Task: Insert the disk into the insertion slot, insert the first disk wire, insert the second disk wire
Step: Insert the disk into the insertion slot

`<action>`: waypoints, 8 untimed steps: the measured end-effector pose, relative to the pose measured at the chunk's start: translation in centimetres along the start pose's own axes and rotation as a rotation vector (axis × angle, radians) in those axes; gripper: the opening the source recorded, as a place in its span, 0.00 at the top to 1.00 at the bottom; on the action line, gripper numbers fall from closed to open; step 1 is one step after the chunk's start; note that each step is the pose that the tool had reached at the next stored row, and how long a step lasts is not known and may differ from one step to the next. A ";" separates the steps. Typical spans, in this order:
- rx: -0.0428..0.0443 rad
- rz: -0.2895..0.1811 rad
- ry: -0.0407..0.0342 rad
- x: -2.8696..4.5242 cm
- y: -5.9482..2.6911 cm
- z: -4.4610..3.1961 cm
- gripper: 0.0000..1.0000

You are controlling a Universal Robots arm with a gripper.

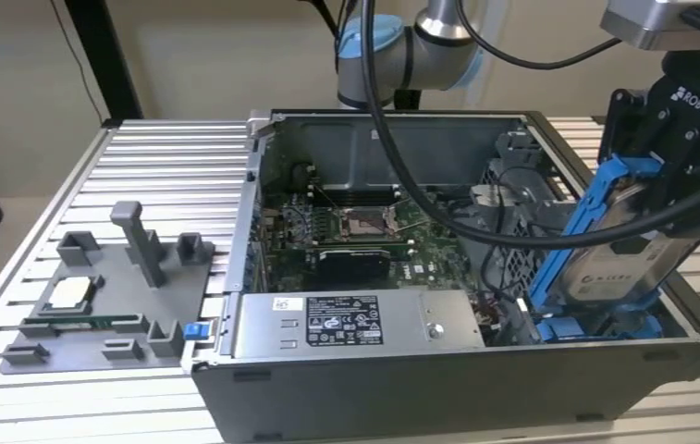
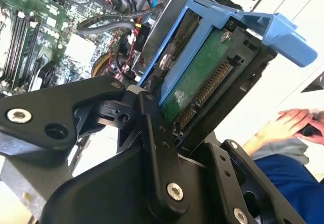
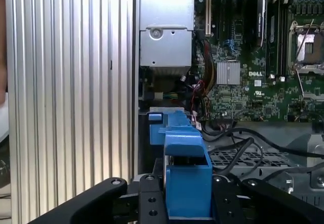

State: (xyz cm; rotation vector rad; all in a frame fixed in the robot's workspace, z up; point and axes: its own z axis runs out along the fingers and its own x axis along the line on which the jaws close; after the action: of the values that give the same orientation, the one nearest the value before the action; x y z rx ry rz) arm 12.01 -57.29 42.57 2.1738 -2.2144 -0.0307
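The disk [image 1: 627, 264], silver with a white label in a bright blue carrier frame, hangs tilted over the open computer case [image 1: 448, 388] at the exterior view's right. My gripper [image 1: 652, 199] is shut on it from above. The disk's lower end is close over the blue insertion slot [image 1: 596, 328] in the case's front right corner; I cannot tell whether they touch. In the second wrist view the disk's green board [image 2: 202, 82] and connector sit between my black fingers [image 2: 152, 133]. The first wrist view shows the carrier [image 3: 187, 183] clamped in the gripper [image 3: 187, 206]. Black cables [image 3: 243, 138] lie beside the bay.
A grey labelled power-supply box [image 1: 350, 324] runs along the case's front, with the motherboard [image 1: 350, 231] behind it. On the slatted metal table [image 1: 140, 166] at the exterior view's left stands a grey fixture [image 1: 103, 305] with small parts. A person's hand [image 2: 288, 122] is nearby.
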 end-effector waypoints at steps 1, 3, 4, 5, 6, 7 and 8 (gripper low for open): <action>0.0000 0.000 -0.0019 -0.01 -0.01 0.09 1.00; -0.0001 0.000 -0.0043 -0.01 -0.02 0.25 1.00; -0.0001 0.000 -0.0058 -0.01 -0.03 0.33 1.00; -0.0001 0.000 -0.0070 -0.01 -0.05 0.39 1.00; -0.0002 0.000 -0.0079 -0.02 -0.08 0.46 1.00; -0.0002 -0.001 -0.0087 -0.02 -0.11 0.52 1.00; -0.0002 -0.001 -0.0092 -0.03 -0.18 0.59 1.00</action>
State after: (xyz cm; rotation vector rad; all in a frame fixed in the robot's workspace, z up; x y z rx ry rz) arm 12.17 -57.28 41.98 2.1786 -2.2186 -0.0410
